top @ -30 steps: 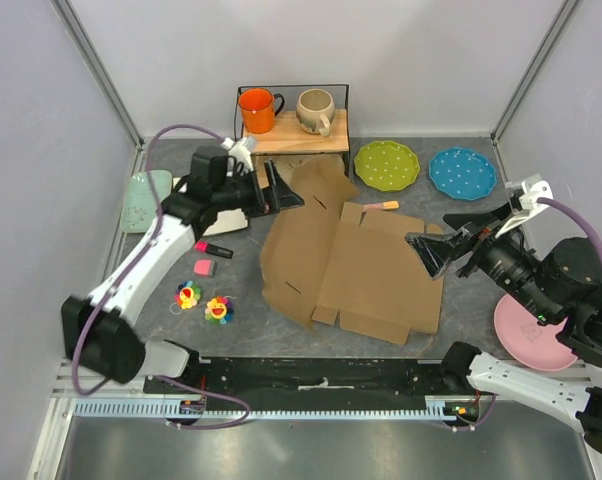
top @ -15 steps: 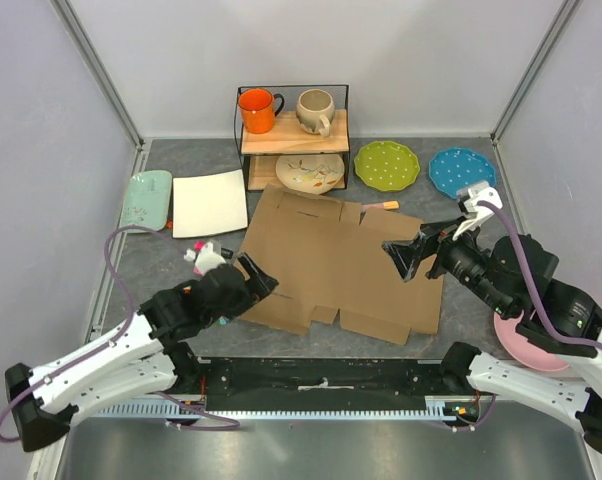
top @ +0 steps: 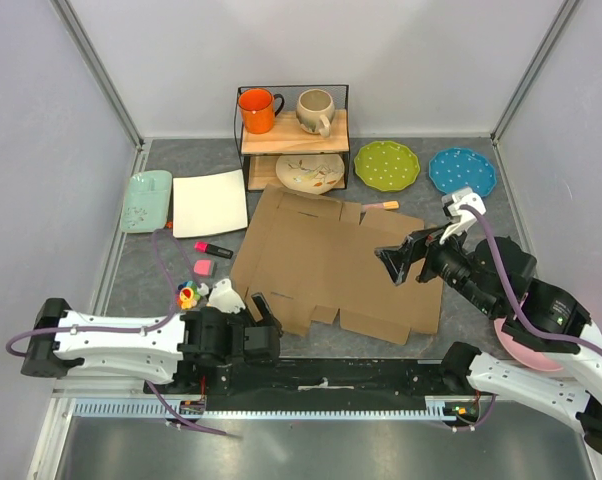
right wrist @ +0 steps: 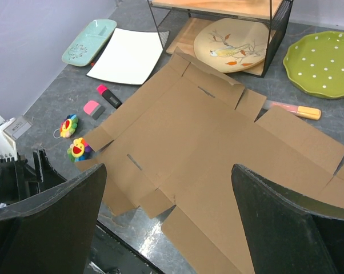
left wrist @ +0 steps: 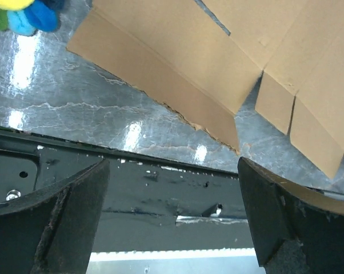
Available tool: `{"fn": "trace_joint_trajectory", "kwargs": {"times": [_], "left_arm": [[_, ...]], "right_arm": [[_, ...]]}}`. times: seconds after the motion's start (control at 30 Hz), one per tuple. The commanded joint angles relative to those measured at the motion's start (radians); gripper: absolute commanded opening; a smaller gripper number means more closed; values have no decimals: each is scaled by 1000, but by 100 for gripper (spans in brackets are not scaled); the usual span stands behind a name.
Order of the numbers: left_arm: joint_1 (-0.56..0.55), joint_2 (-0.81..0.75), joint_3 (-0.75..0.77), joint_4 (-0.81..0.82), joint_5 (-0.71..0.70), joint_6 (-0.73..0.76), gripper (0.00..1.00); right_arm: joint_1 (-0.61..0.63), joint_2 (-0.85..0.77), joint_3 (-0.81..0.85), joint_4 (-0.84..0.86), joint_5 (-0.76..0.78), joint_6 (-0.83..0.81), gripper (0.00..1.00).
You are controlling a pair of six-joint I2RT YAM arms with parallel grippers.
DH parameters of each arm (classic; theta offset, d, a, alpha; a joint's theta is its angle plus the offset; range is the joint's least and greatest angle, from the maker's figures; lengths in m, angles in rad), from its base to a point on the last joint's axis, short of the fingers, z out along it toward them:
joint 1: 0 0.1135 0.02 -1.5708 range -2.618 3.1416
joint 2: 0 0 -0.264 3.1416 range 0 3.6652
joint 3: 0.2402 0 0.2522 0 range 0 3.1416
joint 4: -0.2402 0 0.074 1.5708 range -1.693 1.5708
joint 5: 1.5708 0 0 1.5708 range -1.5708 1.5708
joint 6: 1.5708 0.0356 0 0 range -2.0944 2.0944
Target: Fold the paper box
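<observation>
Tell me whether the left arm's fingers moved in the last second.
Yes. The left fingers swung from beside the wire shelf back to the black base rail.

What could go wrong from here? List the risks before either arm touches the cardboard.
The paper box lies flat with nothing pinning it. The left tool and right tool are open and empty, so pushing one flap may slide the whole sheet.
The marker lies at its far edge and the flower toys by its near-left corner. A sliding sheet or sweeping arm could knock them.
</observation>
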Motion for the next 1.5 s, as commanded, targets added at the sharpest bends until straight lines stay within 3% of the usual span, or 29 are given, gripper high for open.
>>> {"fn": "trace_joint_trajectory", "kwargs": {"times": [0.0, 0.27, 0.43, 0.7, 0.87, 1.03, 1.13, 1.27, 1.3, 1.4, 1.47], "left_arm": [[-14, 37, -68, 18, -92, -511, 99], [-12, -97, -273, 188, -290, -608, 99], [-11, -97, -333, 288, -324, -622, 98], [83, -74, -402, 564, -312, -406, 95], [221, -51, -481, 858, -205, -139, 76], [291, 44, -478, 1016, -123, -22, 51], [301, 72, -472, 1044, -106, 16, 39], [302, 6, -432, 986, -112, 128, 24], [302, -40, -418, 968, -112, 157, 16], [301, -125, -344, 926, -103, 335, 2], [301, -152, -272, 911, -73, 477, 2]], "right_arm": [[-2, -8, -20, 50, -10, 22, 98], [-3, -4, -9, 49, -21, 4, 98], [-2, 15, -28, 63, -32, 5, 98], [-3, 36, -57, 86, -41, 8, 98], [-3, 39, -69, 87, -44, 10, 98], [-3, 38, -71, 81, -35, 7, 98], [-3, 35, -68, 75, -25, 5, 98], [-3, 33, -39, 56, -18, 0, 98], [-3, 33, -31, 53, -15, -4, 98], [-3, 33, 16, 37, 2, -25, 98], [-3, 44, 62, 20, 17, -39, 98]]}}
